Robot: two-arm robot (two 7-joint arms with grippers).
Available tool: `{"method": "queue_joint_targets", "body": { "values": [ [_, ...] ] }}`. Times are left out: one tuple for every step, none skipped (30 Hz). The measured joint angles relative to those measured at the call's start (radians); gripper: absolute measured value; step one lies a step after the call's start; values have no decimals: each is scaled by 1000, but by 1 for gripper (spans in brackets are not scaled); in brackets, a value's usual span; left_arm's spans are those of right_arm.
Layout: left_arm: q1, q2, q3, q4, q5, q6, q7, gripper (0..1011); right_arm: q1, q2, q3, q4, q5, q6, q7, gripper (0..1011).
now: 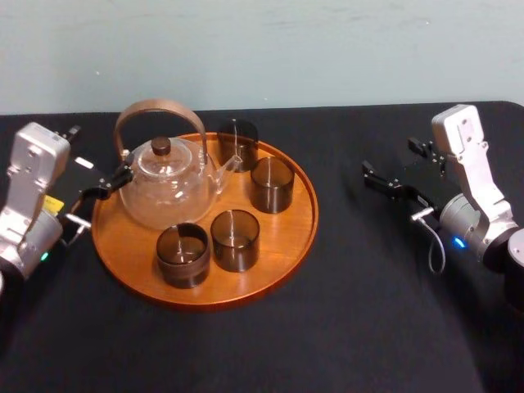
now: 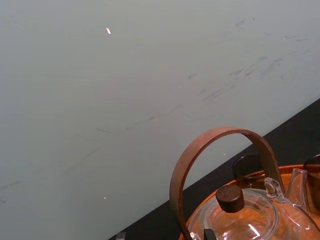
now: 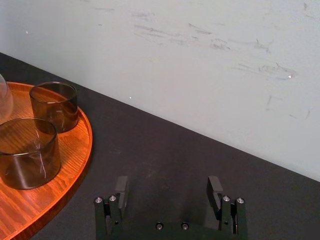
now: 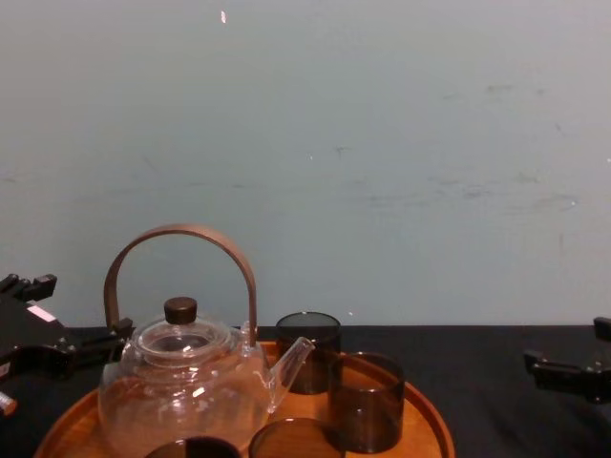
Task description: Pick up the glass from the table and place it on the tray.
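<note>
Smoky glasses (image 1: 235,239), all four, stand on the tray (image 1: 286,223) beside the teapot (image 1: 164,195); right gripper (image 3: 168,186) hangs open above the table (image 1: 368,315), left gripper (image 1: 102,195) open at the tray's left rim

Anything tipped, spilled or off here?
Nothing stands out. The teapot and four glasses stand upright on the tray, no spill visible. Left end effector sits by the teapot; right end effector is open, clear of the tray.

Scuffed pale grey-green wall (image 1: 286,49) behind.
</note>
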Motion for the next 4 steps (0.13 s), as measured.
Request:
{"method": "queue_joint_targets", "body": {
  "values": [
    [0,0,0,0,0,0,0,1010,0,0,0,0,0,0,0,1002],
    [0,0,0,0,0,0,0,1010,0,0,0,0,0,0,1,1002],
    [0,0,0,0,0,0,0,1010,0,0,-1,0,1,0,1,1002],
    [0,0,0,0,0,0,0,1010,0,0,-1,0,1,0,1,1002]
  ]
}}
